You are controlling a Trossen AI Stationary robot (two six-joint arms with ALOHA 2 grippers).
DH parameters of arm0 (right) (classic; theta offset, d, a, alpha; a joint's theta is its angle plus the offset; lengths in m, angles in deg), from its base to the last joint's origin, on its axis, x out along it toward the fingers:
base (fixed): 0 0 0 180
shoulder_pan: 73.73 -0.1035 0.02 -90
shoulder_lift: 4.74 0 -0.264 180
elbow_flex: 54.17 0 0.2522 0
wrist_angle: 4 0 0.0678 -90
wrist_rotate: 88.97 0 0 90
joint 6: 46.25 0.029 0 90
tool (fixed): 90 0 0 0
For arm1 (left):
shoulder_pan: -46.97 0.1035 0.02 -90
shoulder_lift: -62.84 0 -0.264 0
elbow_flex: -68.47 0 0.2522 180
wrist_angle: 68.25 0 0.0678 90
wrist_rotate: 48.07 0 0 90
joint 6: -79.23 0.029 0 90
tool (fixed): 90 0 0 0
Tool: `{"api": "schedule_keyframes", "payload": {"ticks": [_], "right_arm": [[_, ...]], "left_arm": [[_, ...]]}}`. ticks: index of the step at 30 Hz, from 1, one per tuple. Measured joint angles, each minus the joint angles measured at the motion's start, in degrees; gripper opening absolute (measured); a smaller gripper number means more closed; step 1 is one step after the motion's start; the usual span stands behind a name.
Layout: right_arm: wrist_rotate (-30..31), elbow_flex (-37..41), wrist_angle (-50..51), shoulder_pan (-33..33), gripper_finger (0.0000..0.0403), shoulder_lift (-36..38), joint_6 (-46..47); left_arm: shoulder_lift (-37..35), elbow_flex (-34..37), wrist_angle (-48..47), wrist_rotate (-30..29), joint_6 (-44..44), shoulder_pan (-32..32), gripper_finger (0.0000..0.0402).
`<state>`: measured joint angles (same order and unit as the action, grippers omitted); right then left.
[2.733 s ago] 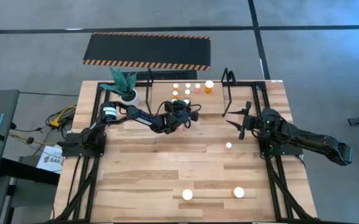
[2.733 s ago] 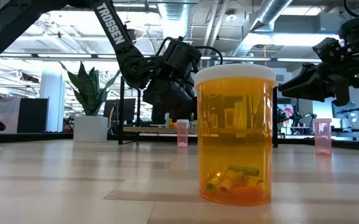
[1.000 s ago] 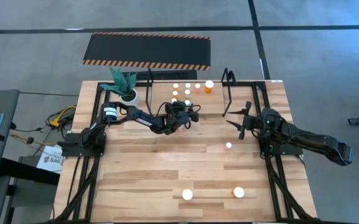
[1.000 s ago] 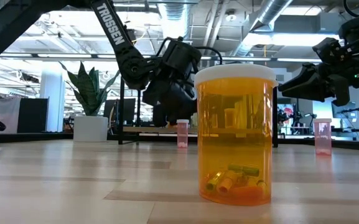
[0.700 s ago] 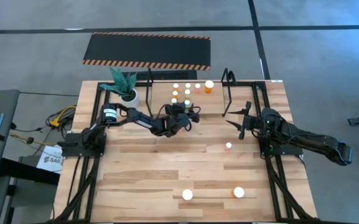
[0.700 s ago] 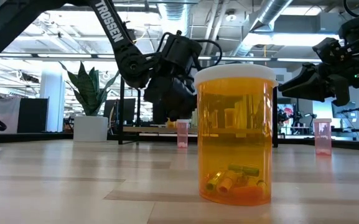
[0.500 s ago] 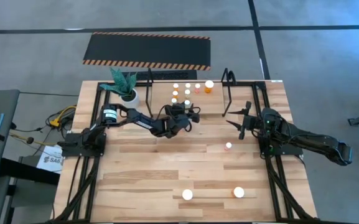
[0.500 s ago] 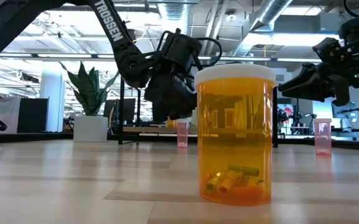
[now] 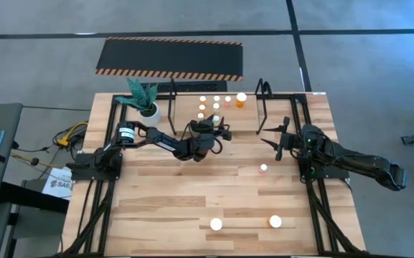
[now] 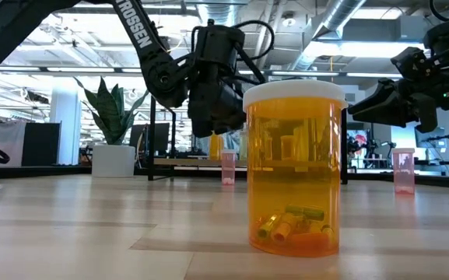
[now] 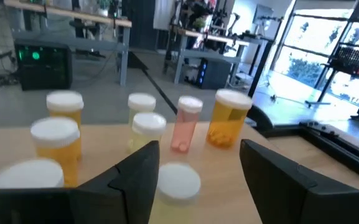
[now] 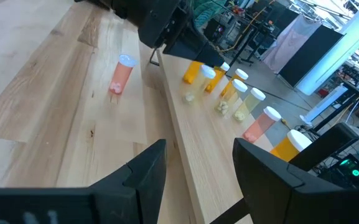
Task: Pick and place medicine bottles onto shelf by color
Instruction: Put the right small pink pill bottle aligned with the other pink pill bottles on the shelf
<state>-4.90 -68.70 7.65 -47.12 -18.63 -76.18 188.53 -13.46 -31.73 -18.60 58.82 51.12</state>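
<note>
The shelf (image 9: 250, 109), a low black frame with two upright end loops, stands at the table's far edge. On it stand several medicine bottles (image 9: 216, 106) with white caps: yellow, pink and one larger orange (image 9: 241, 99). My left gripper (image 9: 214, 131) is open at the shelf's near side, raised and level. In the left wrist view a pale yellow bottle (image 11: 178, 183) stands low between its fingers (image 11: 139, 171), and I see no touch. My right gripper (image 9: 278, 140) waits open at the right with nothing between its fingers (image 12: 148, 168).
Loose bottles stand on the table: a small pink one (image 9: 263, 168) right of centre and two near the front edge (image 9: 216, 223), one of them large and orange (image 9: 275, 221). A white plant pot (image 9: 148, 109) is left of the shelf. A hazard-striped mat (image 9: 169, 59) lies beyond the table.
My left gripper has risen and drawn back from the shelf toward the table's near edge, tipping up to level. A yellow bottle now shows below it on the shelf. The right arm has kept still.
</note>
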Motion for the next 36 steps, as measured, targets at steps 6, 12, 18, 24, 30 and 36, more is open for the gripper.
{"api": "schedule_keyframes", "payload": {"ticks": [6,12,18,24,30,36], "right_arm": [[0.0,0.0,0.0,-0.01,0.0207,0.0,0.0],[0.0,0.0,0.0,-0.01,0.0207,-0.01,0.0],[0.0,0.0,0.0,-0.02,0.0207,-0.02,0.0],[0.0,0.0,0.0,-0.02,0.0207,0.0,0.0],[0.0,0.0,0.0,-0.01,0.0207,-0.01,0.0],[0.0,0.0,0.0,-0.01,0.0207,-0.01,0.0]], "left_arm": [[-0.02,-0.02,4.42,-1.35,4.45,-0.14,0.0211],[-0.02,-0.04,9.43,-2.39,8.77,-0.32,0.0211],[-0.02,-0.04,17.97,-2.97,16.85,-1.9,0.0211],[-0.02,-0.04,23.9,-2.94,22.71,-5.36,0.0211],[-0.04,-0.04,24.33,-3.21,23.96,-10.51,0.0211],[-0.04,-0.04,24.22,-4.09,29.88,-16.4,0.0211]]}}
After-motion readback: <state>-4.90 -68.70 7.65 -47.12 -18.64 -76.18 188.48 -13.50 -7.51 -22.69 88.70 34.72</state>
